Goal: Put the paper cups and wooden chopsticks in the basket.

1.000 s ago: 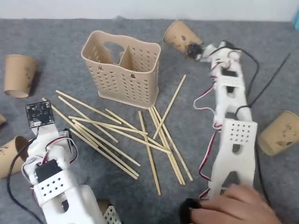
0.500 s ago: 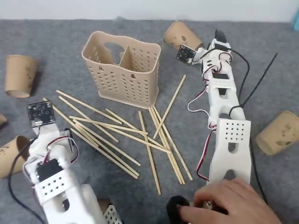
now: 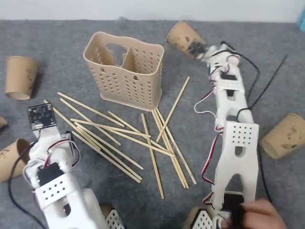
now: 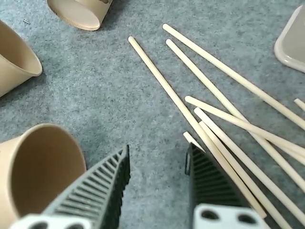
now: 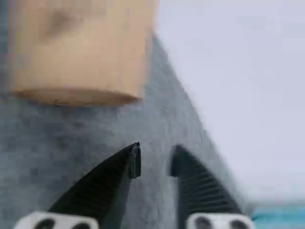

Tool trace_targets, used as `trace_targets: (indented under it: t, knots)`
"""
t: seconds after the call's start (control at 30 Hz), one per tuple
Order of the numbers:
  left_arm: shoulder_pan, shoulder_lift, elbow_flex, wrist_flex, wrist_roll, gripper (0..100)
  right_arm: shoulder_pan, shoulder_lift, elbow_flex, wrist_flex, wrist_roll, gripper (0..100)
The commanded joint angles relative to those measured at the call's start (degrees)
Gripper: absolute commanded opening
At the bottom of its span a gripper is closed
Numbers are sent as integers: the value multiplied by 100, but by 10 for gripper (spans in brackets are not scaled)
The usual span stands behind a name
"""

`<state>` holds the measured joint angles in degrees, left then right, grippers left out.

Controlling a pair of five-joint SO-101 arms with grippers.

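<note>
My right gripper (image 5: 153, 162) sits low over the grey mat (image 3: 71, 52) close to the table's far edge. Its fingers are parted only narrowly, and there is nothing between them. The far cup (image 5: 81, 52) lies on its side just ahead of the tips without touching them. From above, that far cup (image 3: 183, 36) is just off the basket's far right corner, with little mat left behind it before the edge.

The basket (image 3: 128, 88) stands upright toward the far middle of the table, with two compartments open to the top. The wooden chopsticks (image 3: 152, 156) fan out from its near wall toward the near edge. They cross one another and take up most of the middle between my two arms.

My left gripper (image 4: 157, 157) is at the near left, spread wider and holding nothing, with bare mat between its fingers. One chopstick end (image 4: 193, 140) lies right by one finger. The near-left cup (image 4: 38, 171) lies on its side, mouth open, just beside the other finger, against the table's left edge (image 3: 9, 157).

The left-edge cup (image 3: 20, 76) lies farther along that edge, with an open strip of mat between it and the basket. The right-edge cup (image 3: 284, 136) lies on its side near the right edge, just beside the right arm (image 3: 236, 143). A black cable (image 3: 271, 81) crosses the mat toward the far right corner, so room there is tight.
</note>
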<state>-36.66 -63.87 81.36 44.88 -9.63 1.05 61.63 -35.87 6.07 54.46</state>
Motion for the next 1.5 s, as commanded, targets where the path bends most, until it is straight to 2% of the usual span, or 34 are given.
trace_targets:
  t: [0.0,0.2,0.27,0.3,0.43,0.6,0.7,0.8,1.0,1.17,1.3,1.47]
  knots:
    - [0,-105,-22,-132,-26,177,303,-998,-62,593,-2295,20]
    - [0,-105,-22,-132,-26,177,549,-1727,-79,1288,-6426,13]
    - [0,-105,-22,-132,-26,177,532,-1815,-88,1262,-7235,13]
    - [0,-105,-22,-132,-26,177,488,-1842,-97,1262,-7376,13]
    - [0,-105,-22,-132,-44,177,92,-1815,-220,1314,-7007,13]
    - [0,-105,-22,-132,-44,177,-163,-1710,-211,1332,-5380,9]
    - [0,-105,-22,-132,-53,177,-207,-1692,-211,1736,-4949,9]
    - [0,-105,-22,-132,-53,177,-286,-1763,-211,2510,-5231,9]
    - [0,-105,-31,-132,-53,177,-391,-2299,-246,4813,-6330,9]
    - [0,-105,-31,-132,-53,177,-462,-3310,-246,6800,-6400,9]
    - [0,-105,-31,-132,-53,177,-971,-4066,-246,8110,-6409,9]
    - [-211,-105,-84,-97,-26,177,-1956,-4760,-246,8637,-6400,9]
